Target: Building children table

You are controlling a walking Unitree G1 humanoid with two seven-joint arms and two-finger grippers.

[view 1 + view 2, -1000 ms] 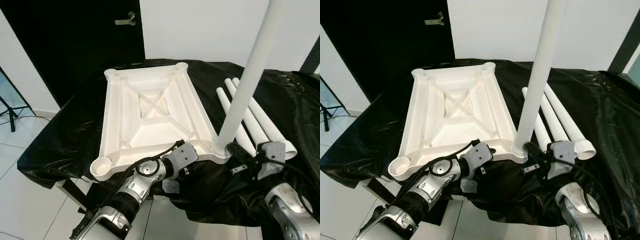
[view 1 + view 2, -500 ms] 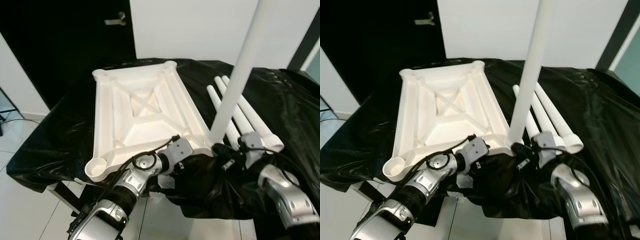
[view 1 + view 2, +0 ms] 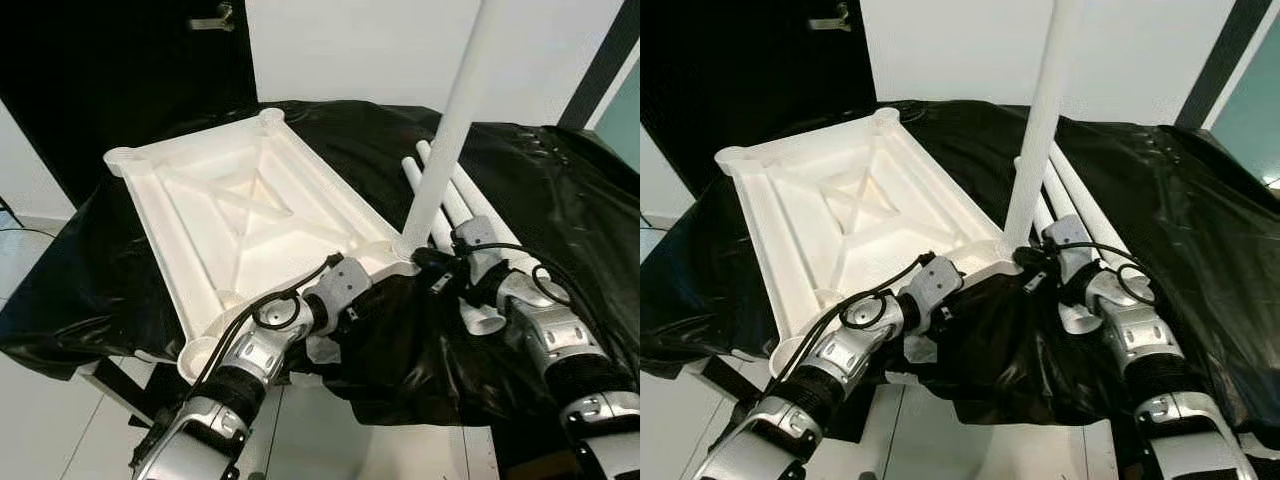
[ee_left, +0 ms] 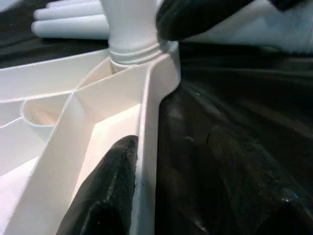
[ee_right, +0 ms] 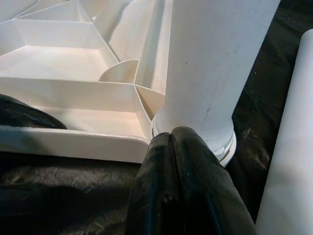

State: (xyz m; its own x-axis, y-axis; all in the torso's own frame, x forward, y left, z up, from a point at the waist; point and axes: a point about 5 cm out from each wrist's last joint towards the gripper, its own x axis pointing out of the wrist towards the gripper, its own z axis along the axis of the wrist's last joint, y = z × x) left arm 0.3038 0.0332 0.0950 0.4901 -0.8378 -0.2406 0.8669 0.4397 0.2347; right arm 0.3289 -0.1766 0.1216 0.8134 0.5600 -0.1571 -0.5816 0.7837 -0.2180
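An upturned white tabletop point(image 3: 235, 215) lies ribbed side up on a bench covered in black sheeting point(image 3: 560, 180), filling the left and centre of the head views. One white leg point(image 3: 448, 120) stands upright in the corner socket at the tabletop's lower right, rising out of the top of the frame. More loose legs point(image 3: 1080, 215) lie side by side on the sheeting just right of it.

The left end effector point(image 3: 352, 285) sits at the tabletop's near edge — its wrist view shows one black finger point(image 4: 105, 191) inside the rim wall, and the other dimly outside it, so it is open astride that wall, not pinching it. The right end effector point(image 3: 430, 265) is at the base of the upright leg; its fingers point(image 5: 183, 186) lie pressed together, tips touching the leg's threaded collar — closed, holding nothing between them.
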